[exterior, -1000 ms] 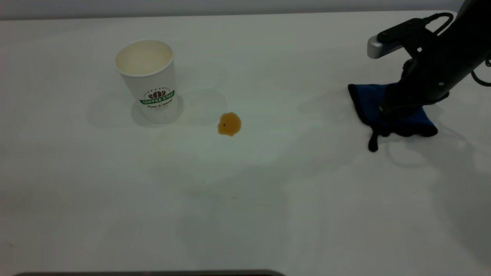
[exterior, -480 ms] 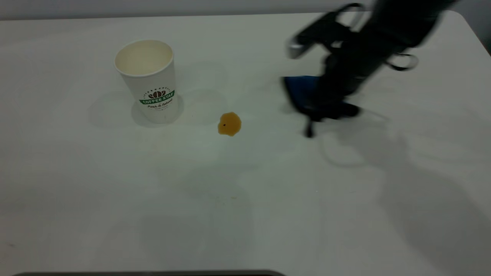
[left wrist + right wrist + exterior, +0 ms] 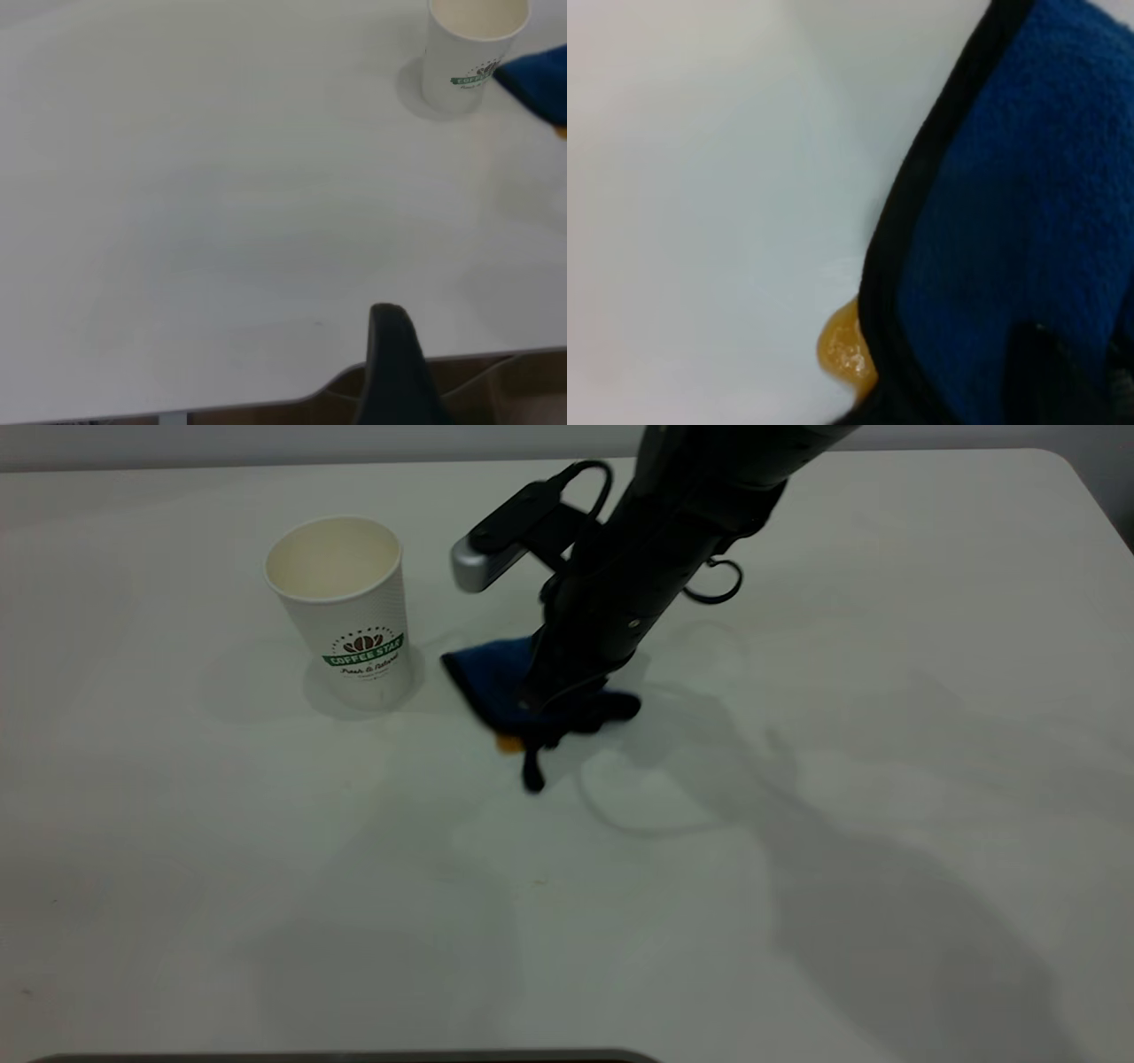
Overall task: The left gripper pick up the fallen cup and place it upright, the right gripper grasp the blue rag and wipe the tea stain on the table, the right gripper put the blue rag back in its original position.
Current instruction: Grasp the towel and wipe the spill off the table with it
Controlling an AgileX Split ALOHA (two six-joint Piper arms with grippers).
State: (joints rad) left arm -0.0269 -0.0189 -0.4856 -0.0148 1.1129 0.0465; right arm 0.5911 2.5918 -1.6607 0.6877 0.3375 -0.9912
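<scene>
The white cup [image 3: 341,611] with the green logo stands upright on the table [image 3: 797,824] at the left; the left wrist view shows the cup [image 3: 474,49] far off. My right gripper [image 3: 542,698] is shut on the blue rag [image 3: 492,677] and presses it onto the table just right of the cup. The rag covers most of the tea stain [image 3: 507,742]; only a small amber edge shows. In the right wrist view the rag [image 3: 1010,204] fills one side, with the stain [image 3: 846,350] poking out from under its black hem. My left gripper [image 3: 394,354] hangs by the table's near edge, far from the cup.
The rag's black loop tail [image 3: 532,772] trails toward the front. The right arm [image 3: 673,505] slants in from the back right over the table. The table's rounded corner [image 3: 1067,465] is at the back right.
The right gripper has dragged the blue rag leftward across the table from the right side onto the tea stain, which now is nearly covered. The cup has not moved.
</scene>
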